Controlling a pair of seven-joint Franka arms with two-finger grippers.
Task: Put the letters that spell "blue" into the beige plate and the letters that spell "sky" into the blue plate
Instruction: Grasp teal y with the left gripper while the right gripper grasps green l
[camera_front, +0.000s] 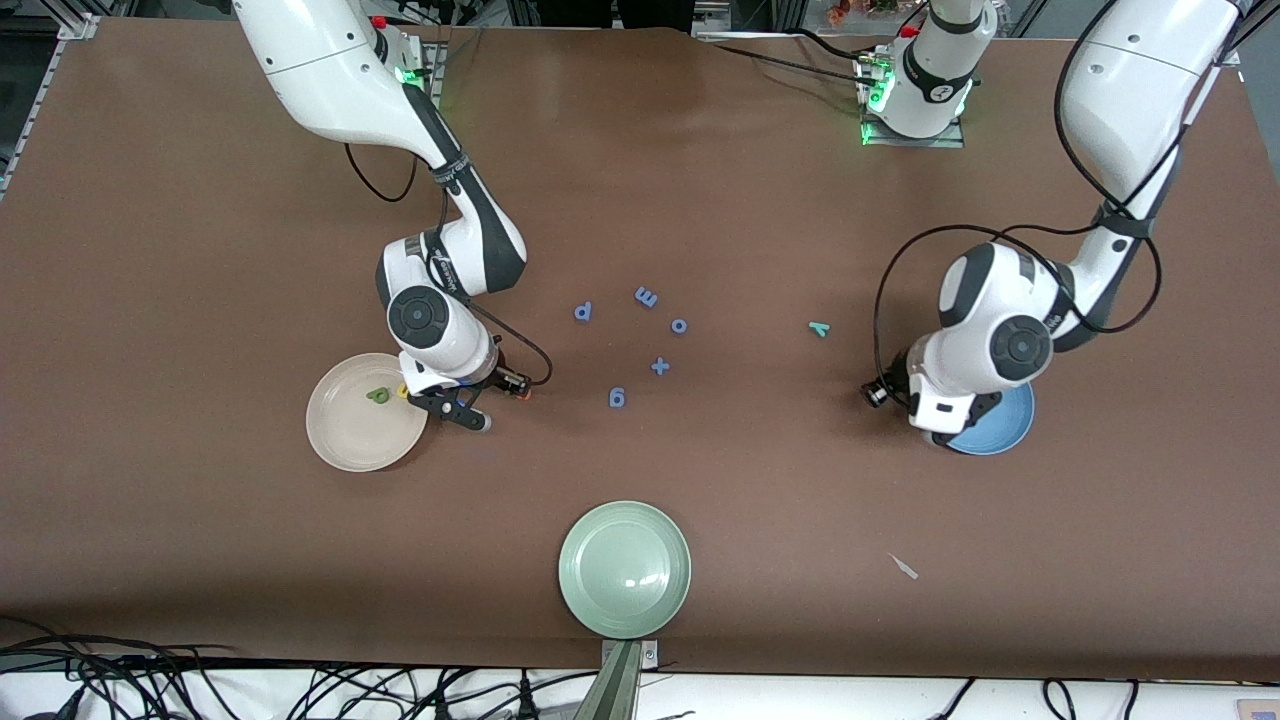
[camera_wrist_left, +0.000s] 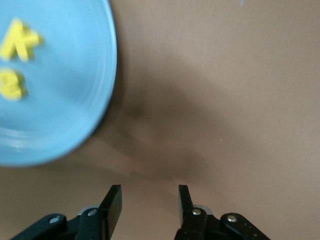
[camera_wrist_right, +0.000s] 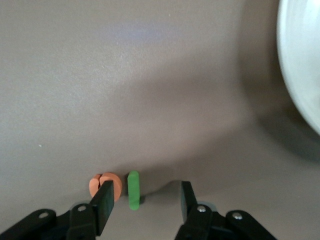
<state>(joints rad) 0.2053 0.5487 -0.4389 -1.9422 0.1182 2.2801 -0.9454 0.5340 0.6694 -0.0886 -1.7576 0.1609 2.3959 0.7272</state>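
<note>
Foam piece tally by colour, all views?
Blue: 5
Yellow: 3
Green: 2
Teal: 1
Orange: 1
Total: 12

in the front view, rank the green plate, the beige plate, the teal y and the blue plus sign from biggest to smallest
1. Green plate, though it sits nearest the camera
2. Beige plate, only slightly smaller-looking
3. Teal y and blue plus sign: both tiny, too alike to rank

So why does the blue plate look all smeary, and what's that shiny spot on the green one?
Left wrist view: the blue plate and its yellow letters look motion-blurred. Front view: the white spot on the green plate is glare. Right wrist view: the beige plate casts a dark shadow.
</note>
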